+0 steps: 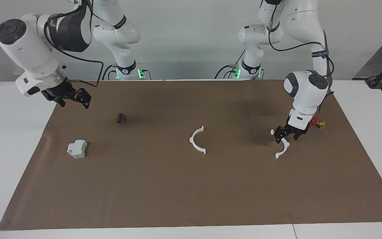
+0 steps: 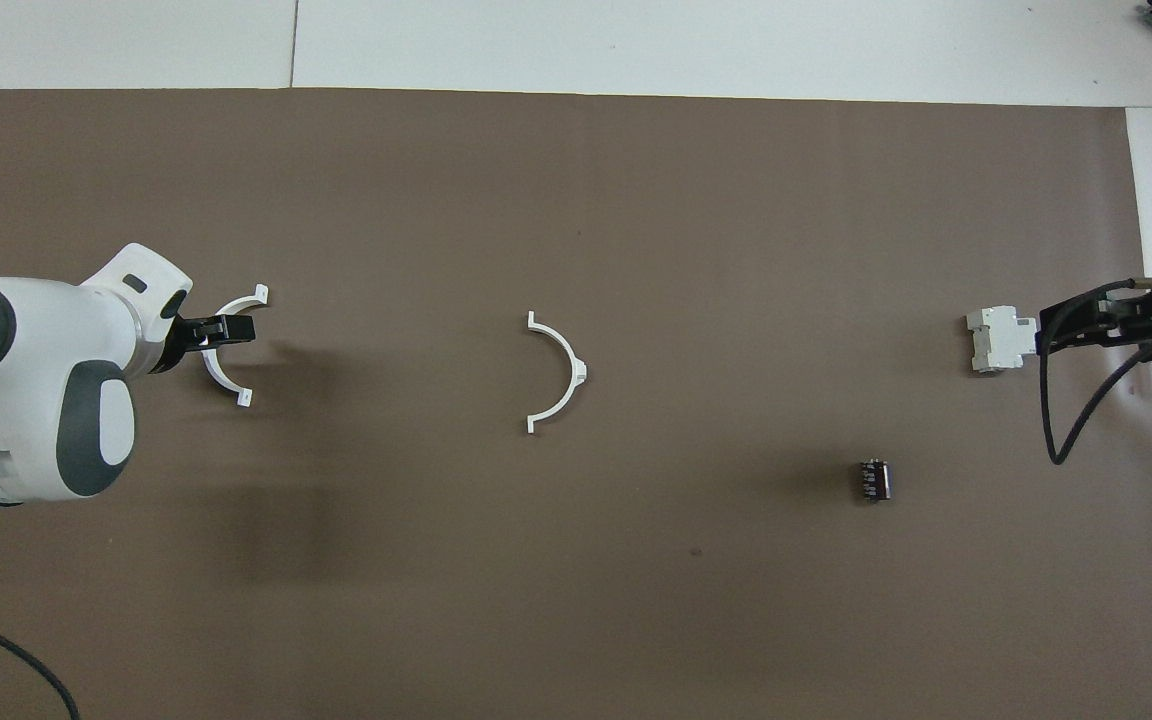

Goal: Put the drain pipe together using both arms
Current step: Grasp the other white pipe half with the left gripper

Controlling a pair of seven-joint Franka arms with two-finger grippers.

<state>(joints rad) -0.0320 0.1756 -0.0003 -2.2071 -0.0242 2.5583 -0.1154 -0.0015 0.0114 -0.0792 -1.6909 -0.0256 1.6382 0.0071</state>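
Facing view: with left gripper (image 1: 287, 136) fingers spread astride half-ring (image 1: 282, 145), lower squarely, pinch; right gripper (image 1: 72, 100) fingers equally spread, idle.

Bare brown surface (image 1: 191, 192) between both jaws, only a white half-ring (image 1: 197, 140) and small dark piece (image 1: 121, 118) interrupting

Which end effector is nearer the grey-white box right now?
Right. The right end effector hangs open above the mat's edge, up from the grey-white box. The left end effector is down at a white half-ring at the other end.
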